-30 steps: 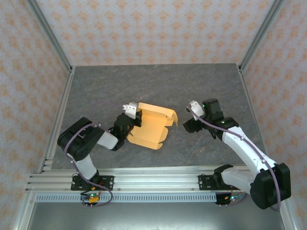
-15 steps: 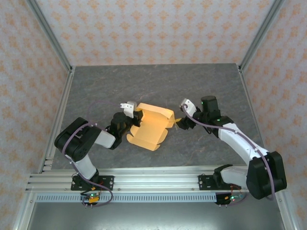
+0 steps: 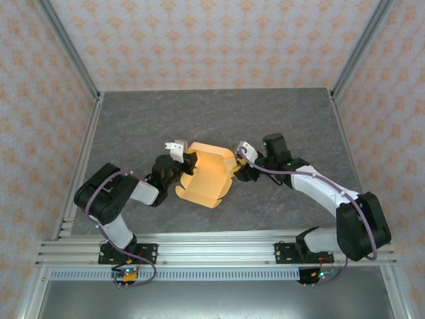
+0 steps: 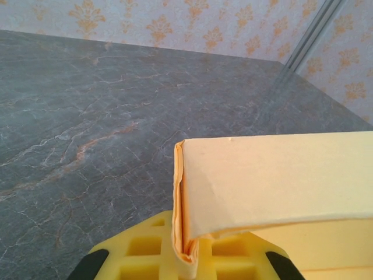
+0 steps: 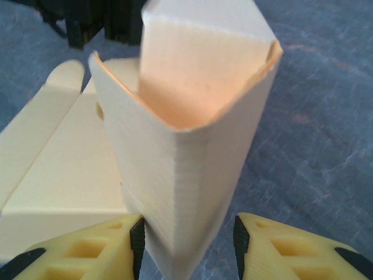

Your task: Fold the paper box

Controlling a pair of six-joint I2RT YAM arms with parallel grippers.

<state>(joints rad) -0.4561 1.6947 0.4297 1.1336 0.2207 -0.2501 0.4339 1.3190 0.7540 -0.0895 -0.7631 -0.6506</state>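
While the left gripper (image 4: 186, 259) pinches the left edge of the box (image 3: 207, 178), apparently clamped on the doubled card to anchor it at mid-table (image 3: 285, 119), the right gripper (image 5: 186, 239) stands part open astride the raised right flap (image 5: 192, 146), probably to square that wall upright. Whether its pads (image 5: 137, 233) actually touch the card I cannot tell.

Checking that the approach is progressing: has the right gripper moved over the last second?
Yes. The right gripper has moved left, away from the right edge of the table, up to the paper box.
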